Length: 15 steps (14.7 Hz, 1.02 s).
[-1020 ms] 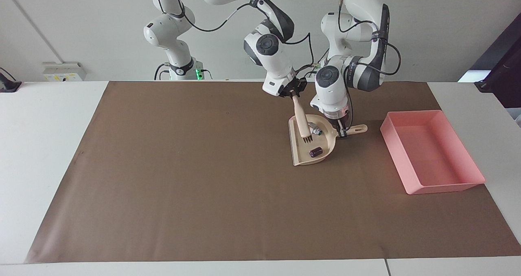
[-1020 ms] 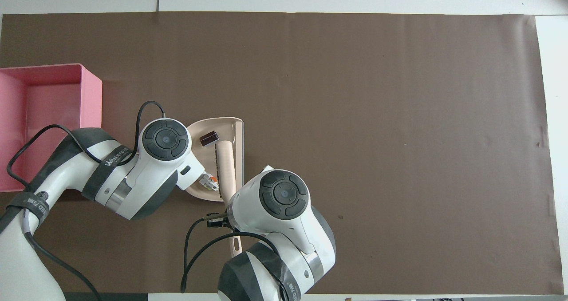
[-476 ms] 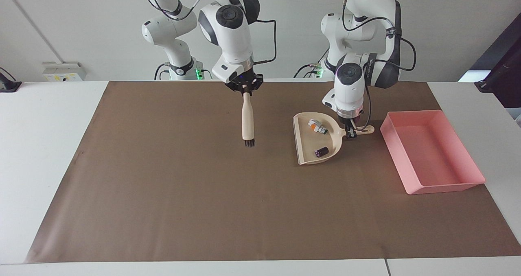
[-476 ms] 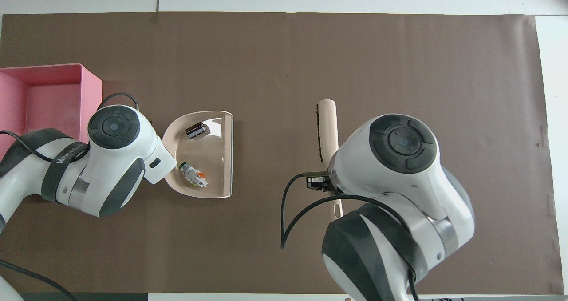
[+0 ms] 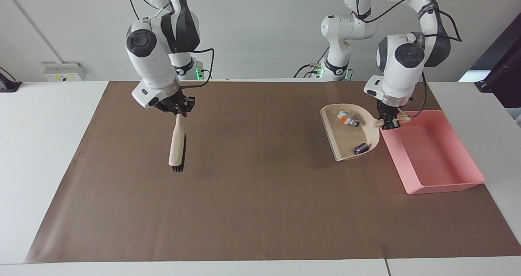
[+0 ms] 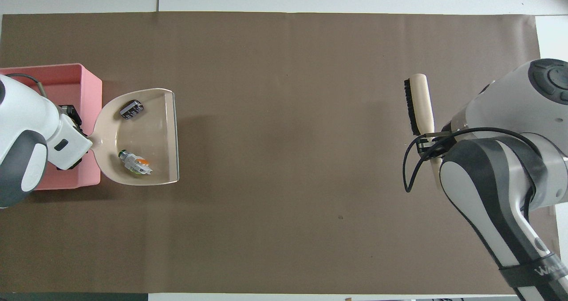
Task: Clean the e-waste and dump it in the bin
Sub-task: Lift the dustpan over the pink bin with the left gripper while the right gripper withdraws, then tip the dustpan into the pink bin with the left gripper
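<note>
**Dustpan up beside the pink bin**

The left gripper [image 5: 390, 121] is clamped on the handle of the beige dustpan [image 5: 346, 139], holding it in the air just beside the pink bin [image 5: 447, 184]. In the pan lie the white-and-green piece [image 5: 348, 119] and the dark cylinder [image 5: 360, 148]. The right gripper [image 5: 177, 110] is closed on a brush [image 5: 177, 143] hanging over the brown mat [image 5: 252, 211].

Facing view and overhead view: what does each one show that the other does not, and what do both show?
Only the facing view: both arm bases by the wall, and the dustpan raised off the brown mat.
Only the overhead view: the brush bristles along their whole length.
Both: the two e-waste bits in the dustpan, beside the pink bin, left gripper on its handle, right gripper holding the brush.
</note>
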{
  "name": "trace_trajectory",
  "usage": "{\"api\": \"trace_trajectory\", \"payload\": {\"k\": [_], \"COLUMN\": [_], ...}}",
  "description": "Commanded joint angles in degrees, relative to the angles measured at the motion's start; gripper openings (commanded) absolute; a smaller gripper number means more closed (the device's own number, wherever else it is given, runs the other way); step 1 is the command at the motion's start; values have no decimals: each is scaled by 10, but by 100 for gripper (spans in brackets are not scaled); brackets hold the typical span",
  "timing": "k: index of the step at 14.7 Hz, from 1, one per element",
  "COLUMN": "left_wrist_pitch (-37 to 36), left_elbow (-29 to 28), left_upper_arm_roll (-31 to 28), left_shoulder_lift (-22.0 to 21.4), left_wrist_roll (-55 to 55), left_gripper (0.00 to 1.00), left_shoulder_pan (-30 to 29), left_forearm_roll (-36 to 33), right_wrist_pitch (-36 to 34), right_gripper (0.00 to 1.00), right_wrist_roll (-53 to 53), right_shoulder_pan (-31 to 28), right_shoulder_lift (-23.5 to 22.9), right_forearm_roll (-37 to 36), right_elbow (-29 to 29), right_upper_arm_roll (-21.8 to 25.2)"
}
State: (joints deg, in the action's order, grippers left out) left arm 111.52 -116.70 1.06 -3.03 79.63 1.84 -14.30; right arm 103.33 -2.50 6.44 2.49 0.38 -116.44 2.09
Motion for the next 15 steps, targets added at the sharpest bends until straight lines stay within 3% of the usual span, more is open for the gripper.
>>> {"api": "trace_trajectory", "payload": {"k": [1,5,7,11,15], "left_wrist_pitch": [-18,-20,-11,19,30], "left_elbow": [72,157,160,154,116], "left_upper_arm_roll": [4,4,-6,-12,-12], "left_shoulder_lift": [22,65,74,84,87], "left_wrist_roll": [53,165,173,177,86], "left_gripper": [0,1,1,1,0], "left_shoulder_pan": [-77,-163,-170,-169,-142], "left_forearm_roll": [14,13,4,-137,-306], "right_wrist_pitch": [75,136,161,202,219], "right_gripper": [0,0,0,0,0], "right_wrist_roll": [87,136,139,136,140], "right_shoulder_pan": [-78,-147,-158,-174,-176], "right_shoulder_lift": [15,11,11,15,21], "right_forearm_roll": [-25,-35,-35,-35,-34], "right_elbow": [-66,-110,-135,-169,-187], "right_upper_arm_roll": [-10,-10,-10,-11,-11]}}
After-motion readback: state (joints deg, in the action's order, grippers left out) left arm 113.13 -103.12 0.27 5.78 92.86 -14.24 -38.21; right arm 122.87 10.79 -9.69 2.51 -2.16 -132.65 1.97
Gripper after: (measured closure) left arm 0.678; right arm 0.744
